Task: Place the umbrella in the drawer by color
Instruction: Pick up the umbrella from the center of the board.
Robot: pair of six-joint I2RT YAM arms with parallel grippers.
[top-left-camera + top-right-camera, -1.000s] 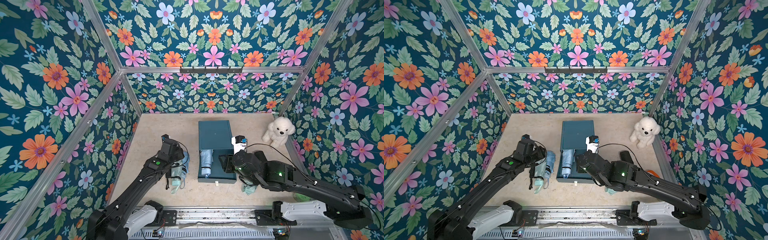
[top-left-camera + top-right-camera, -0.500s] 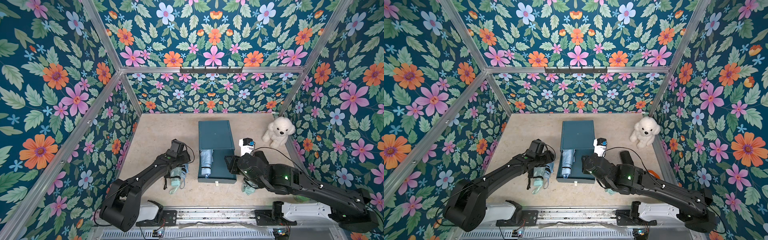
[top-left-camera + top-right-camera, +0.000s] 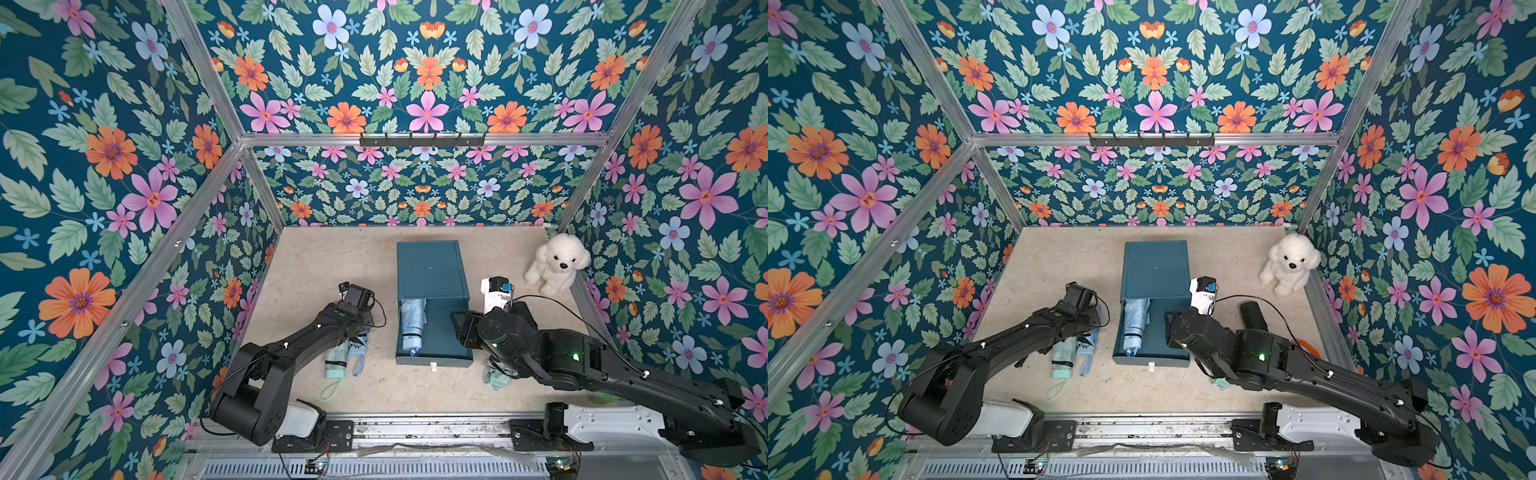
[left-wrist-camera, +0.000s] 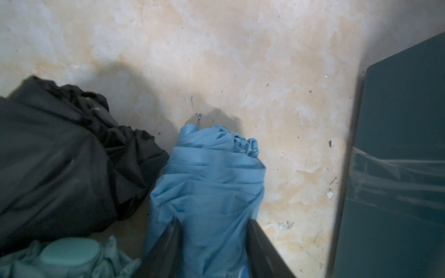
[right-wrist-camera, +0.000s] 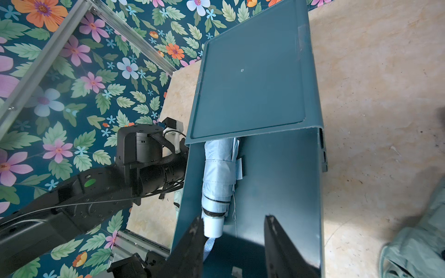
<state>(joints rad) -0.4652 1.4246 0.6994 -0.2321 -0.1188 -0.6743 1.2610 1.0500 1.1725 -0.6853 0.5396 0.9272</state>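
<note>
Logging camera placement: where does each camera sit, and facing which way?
Top views: high in front, looking down on the cabinet; both arms show.
Left wrist: faces the floor; left end effector is closing on a blue umbrella.
Right wrist: looks into the open drawer; right end effector open.
Shared: pale blue umbrella, right wrist and top views.

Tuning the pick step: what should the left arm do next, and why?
Probably close the left claw firmly on the blue umbrella: its fingers flank the bundle, but firm contact is unclear. The drawer stands open with a light-blue umbrella inside.
</note>
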